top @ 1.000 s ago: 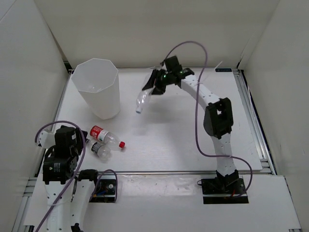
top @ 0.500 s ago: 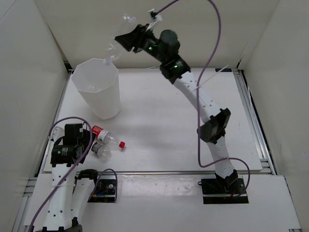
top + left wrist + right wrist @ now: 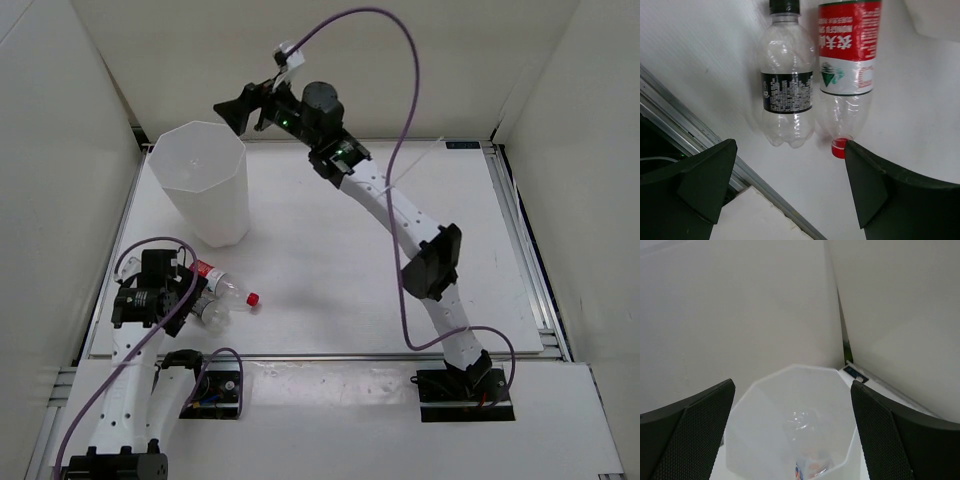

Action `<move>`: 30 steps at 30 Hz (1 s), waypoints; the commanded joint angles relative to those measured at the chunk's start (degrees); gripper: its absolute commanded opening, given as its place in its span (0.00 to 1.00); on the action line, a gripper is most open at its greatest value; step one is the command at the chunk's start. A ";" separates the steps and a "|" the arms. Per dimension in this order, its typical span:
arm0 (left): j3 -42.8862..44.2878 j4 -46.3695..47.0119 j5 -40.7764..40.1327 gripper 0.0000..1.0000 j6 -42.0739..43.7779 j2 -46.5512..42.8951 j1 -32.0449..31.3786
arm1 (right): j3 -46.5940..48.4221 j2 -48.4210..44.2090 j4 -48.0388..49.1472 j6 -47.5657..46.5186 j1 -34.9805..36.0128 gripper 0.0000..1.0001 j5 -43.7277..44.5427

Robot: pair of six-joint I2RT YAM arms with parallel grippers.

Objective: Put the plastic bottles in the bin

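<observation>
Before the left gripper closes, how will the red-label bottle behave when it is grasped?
The red-label bottle looks empty, so it is probably light. It lies on its side, so a nudge may roll it against the black-label bottle beside it. Its clear wall looks thin and would likely dent under a squeeze.

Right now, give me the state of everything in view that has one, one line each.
bin, upright, bottles inside.
clear bottle, inside the bin.
blue-labelled bottle, inside the bin, partly visible.
red-label bottle, lying on the table, red cap on.
black-label bottle, lying beside it, black cap on.
left gripper, open, empty, over the two lying bottles.
right gripper, open, empty, above the bin.
</observation>
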 commanded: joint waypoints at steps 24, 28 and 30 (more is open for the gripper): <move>-16.97 21.87 8.71 0.48 -1.81 4.41 9.26 | -12.16 -40.57 -29.59 -5.12 1.11 1.00 6.76; -0.36 9.47 8.18 0.55 -2.43 0.27 9.97 | -19.81 -46.63 -32.05 -4.51 1.81 1.00 10.54; 12.51 6.91 8.18 0.56 -1.20 -0.26 9.97 | -23.50 -48.56 -33.46 -3.62 1.81 1.00 11.78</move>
